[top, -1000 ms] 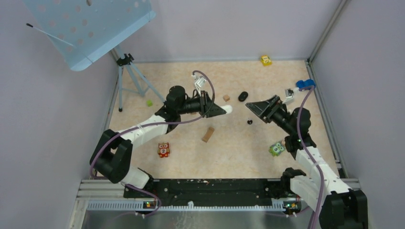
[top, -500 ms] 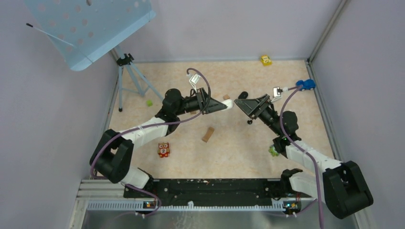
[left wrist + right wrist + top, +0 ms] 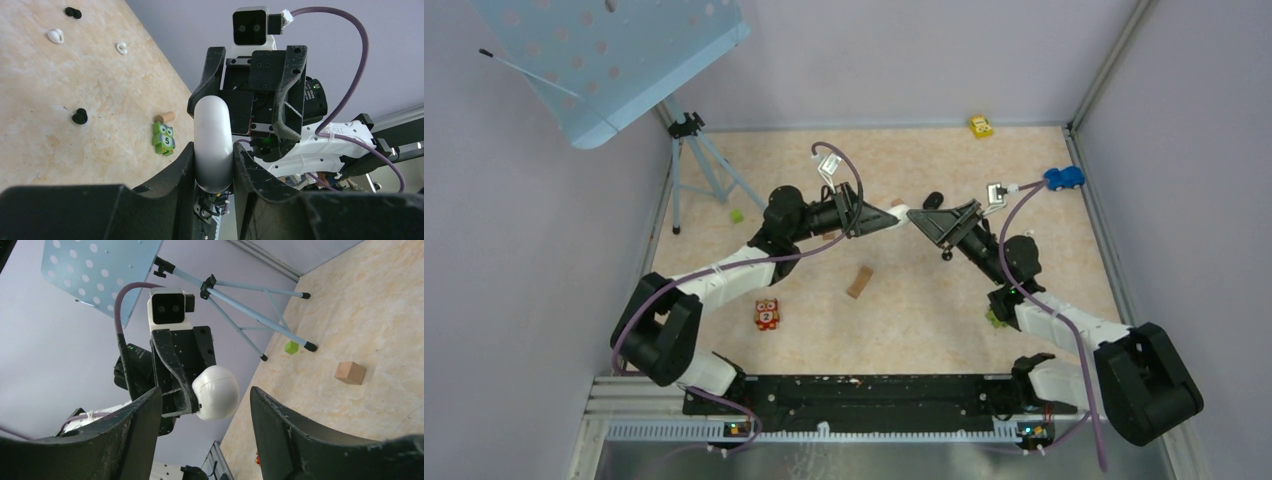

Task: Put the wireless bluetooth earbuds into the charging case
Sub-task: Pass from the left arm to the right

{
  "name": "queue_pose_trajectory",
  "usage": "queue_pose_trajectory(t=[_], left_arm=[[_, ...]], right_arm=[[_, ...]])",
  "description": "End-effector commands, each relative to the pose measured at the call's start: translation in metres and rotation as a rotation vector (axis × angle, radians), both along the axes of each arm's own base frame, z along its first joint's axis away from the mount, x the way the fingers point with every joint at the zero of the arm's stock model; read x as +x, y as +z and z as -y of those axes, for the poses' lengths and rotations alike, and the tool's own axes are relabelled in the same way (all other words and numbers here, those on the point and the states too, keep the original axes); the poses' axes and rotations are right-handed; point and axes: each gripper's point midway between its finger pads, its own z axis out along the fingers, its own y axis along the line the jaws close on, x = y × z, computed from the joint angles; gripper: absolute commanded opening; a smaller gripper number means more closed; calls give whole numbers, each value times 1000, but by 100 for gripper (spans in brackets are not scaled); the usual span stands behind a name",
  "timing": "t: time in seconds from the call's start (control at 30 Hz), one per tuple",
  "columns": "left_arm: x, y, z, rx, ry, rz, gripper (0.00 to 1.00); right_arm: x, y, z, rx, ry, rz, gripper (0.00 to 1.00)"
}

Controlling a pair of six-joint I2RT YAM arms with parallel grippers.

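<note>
1. Above the middle of the desk [image 3: 904,310], the left claw [image 3: 214,150] is clamped on the white charging case [image 3: 216,392]. We judge that it offers the case to the right claw [image 3: 204,395], whose jaws stand apart, facing it.
2. We see the case smooth, rounded and seemingly closed. The earbuds [image 3: 55,36], white and black, lie scattered on the desk, well apart from it.

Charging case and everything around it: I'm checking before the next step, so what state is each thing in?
Charging case: lid looks shut, held off the table in the left gripper.
Left gripper: shut on the charging case.
Right gripper: open, facing the case's free end, not gripping it.
Earbuds, white and black: loose on the table, outside the case.
</note>
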Motion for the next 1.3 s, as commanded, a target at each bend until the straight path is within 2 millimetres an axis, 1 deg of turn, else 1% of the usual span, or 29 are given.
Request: queue_pose_trajectory(t=[0.0, 0.17, 0.33, 0.43, 0.5, 0.6, 0.8, 0.97, 1.13, 1.17, 1.2, 1.23, 1.27], left_arm=[[-4, 37, -3, -59, 13, 117, 0], [-5, 38, -4, -61, 10, 123, 0], [-7, 36, -5, -61, 8, 118, 0], [-8, 36, -5, -65, 6, 117, 0], [-8, 37, -5, -67, 8, 121, 0], [-8, 38, -6, -67, 13, 125, 0], [-9, 36, -6, -59, 8, 124, 0], [-8, 36, -6, -46, 14, 123, 0], [-7, 36, -6, -29, 13, 135, 0], [-7, 36, -6, -26, 13, 139, 0], [-6, 36, -6, -23, 14, 145, 0], [-6, 34, -5, -9, 12, 144, 6], [-4, 34, -5, 9, 14, 160, 21]], right_arm=[[-2, 22, -9, 36, 21, 76, 60], [-1, 21, -12, 44, 27, 74, 53], [-1, 22, -12, 51, 28, 81, 48], [-3, 24, -13, 74, 45, 77, 47], [-5, 30, -12, 107, 51, 94, 45], [-6, 28, -14, 121, 73, 84, 42], [-7, 26, -20, 127, 97, 83, 42], [-7, 25, -23, 124, 112, 78, 37], [-7, 25, -23, 132, 120, 72, 28], [-7, 25, -23, 132, 122, 71, 25], [-7, 25, -23, 133, 122, 71, 19], [-7, 25, -24, 133, 122, 72, 14], [-6, 24, -24, 130, 119, 66, 5]])
